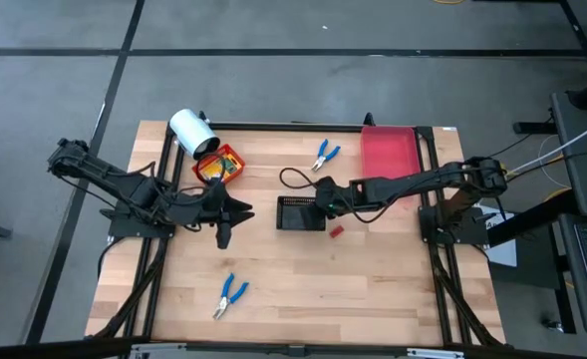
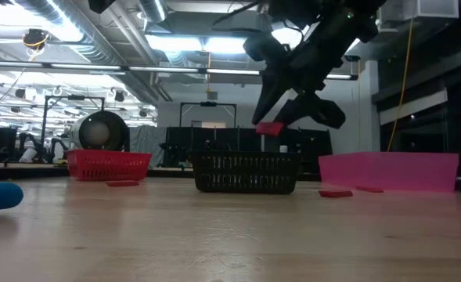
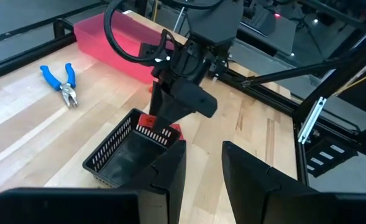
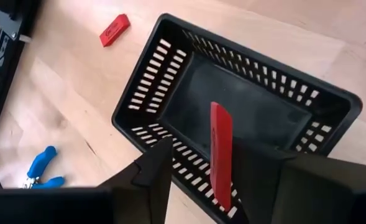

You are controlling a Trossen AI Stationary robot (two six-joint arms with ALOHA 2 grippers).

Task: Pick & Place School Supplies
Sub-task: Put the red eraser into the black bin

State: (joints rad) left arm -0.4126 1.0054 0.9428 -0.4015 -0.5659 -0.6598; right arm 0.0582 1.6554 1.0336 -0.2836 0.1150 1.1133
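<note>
Right wrist view: right jaws (image 4: 223,158) pinch red piece (image 4: 220,146), lower end hidden.

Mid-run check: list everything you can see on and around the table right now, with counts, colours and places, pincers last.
Black tray: 1, black slotted, table centre, empty inside.
Red pieces: 4, red; one held above the black tray, two lying on the table to the tray's right, one on the table by the red basket.
Blue-handled pliers: 2; one at the far edge by the pink tray, one on the near side of the table.
Pink tray: 1, far right.
Red basket: 1, far left, with yellow-orange boxes inside.
White roll: 1, next to the basket.
Right pincer: shut on the red piece, over the black tray.
Left pincer: open, left of the tray.
</note>
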